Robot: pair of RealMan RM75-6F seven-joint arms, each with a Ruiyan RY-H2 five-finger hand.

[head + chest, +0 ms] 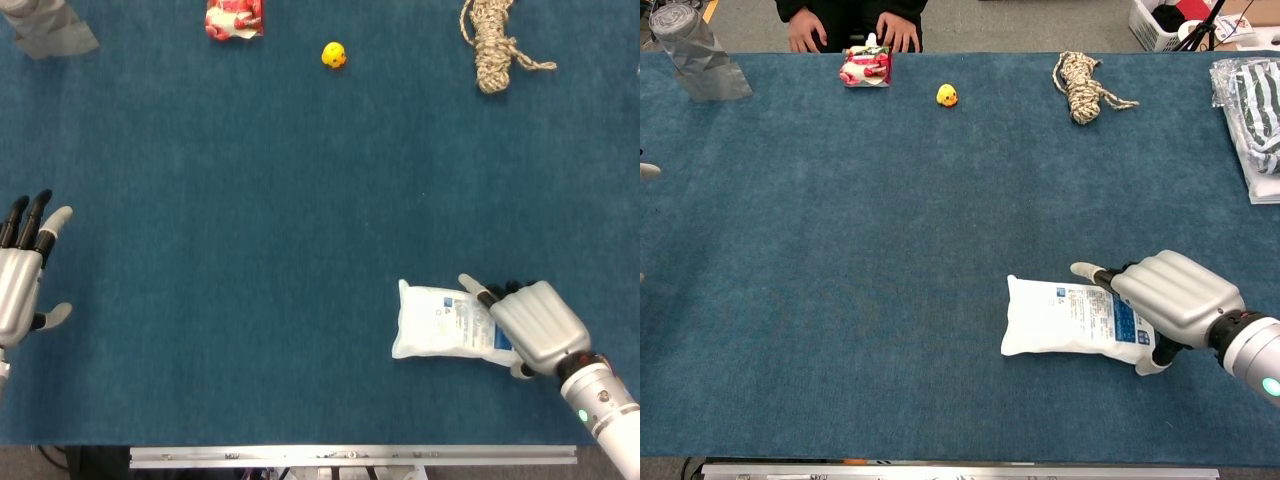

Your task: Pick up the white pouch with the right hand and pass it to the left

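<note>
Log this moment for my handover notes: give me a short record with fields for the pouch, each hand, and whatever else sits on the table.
pouch: white pouch lies flat on the blue table, near the right front
right hand: right hand rests on the pouch's right end, fingers over its top edge; not lifted
left hand: left hand at the left edge, holding nothing, fingers apart
far edge: red packet, yellow duck, rope bundle

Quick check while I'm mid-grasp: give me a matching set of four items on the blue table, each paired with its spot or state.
1 flat white plastic pouch
2 small yellow rubber duck
3 coiled beige rope bundle
4 left robot hand

a far edge, right of centre
b under the right robot hand
c empty, at the left edge
d far edge, near the middle

Pairs: 1-b, 2-d, 3-a, 4-c
</note>
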